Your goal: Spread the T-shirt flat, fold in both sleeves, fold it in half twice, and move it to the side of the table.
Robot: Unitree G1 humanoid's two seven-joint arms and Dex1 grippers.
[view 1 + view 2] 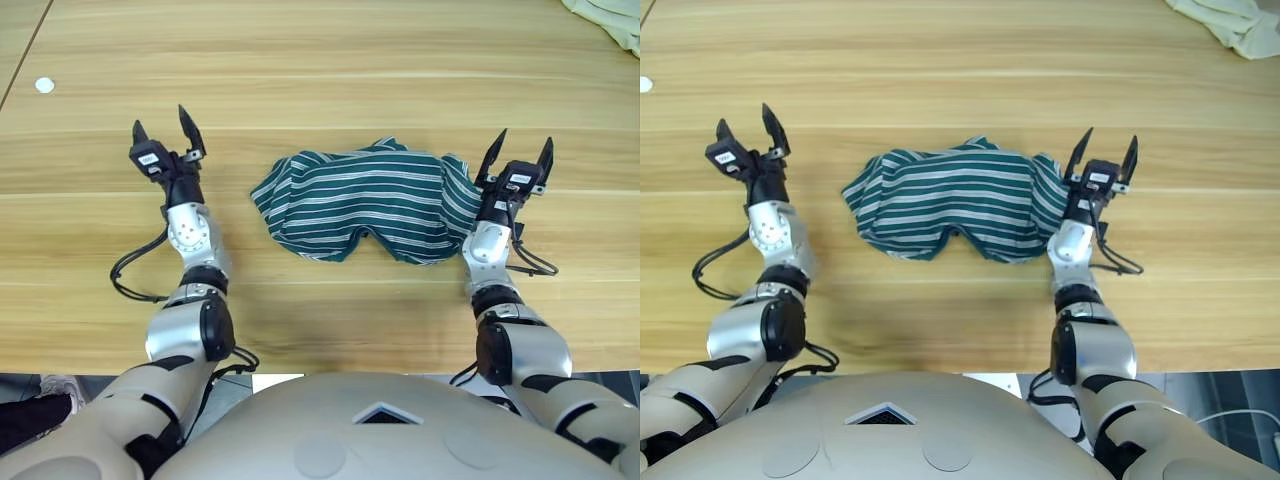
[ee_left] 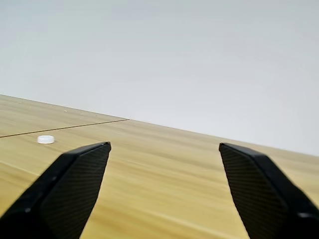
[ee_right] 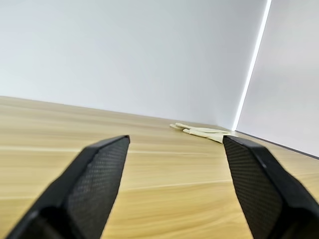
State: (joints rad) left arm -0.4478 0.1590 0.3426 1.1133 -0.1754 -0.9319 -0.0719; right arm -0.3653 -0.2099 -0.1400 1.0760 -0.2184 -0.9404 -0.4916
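A green T-shirt with white stripes [image 1: 365, 203] lies crumpled in a heap on the wooden table [image 1: 320, 60], near the front middle. My left gripper [image 1: 164, 130] hovers above the table well to the left of the heap, open and holding nothing. My right gripper [image 1: 522, 150] stands just off the heap's right end, also open and holding nothing, with its forearm against the cloth. In the left wrist view the fingertips [image 2: 79, 184] frame bare wood. In the right wrist view the fingertips [image 3: 94, 184] frame wood with a pale cloth in the distance.
A pale cloth [image 1: 608, 20] lies at the table's far right corner, also seen as the pale cloth [image 3: 202, 130]. A small white disc [image 1: 44, 85] sits far left. Bare wood stretches behind the shirt and to both sides.
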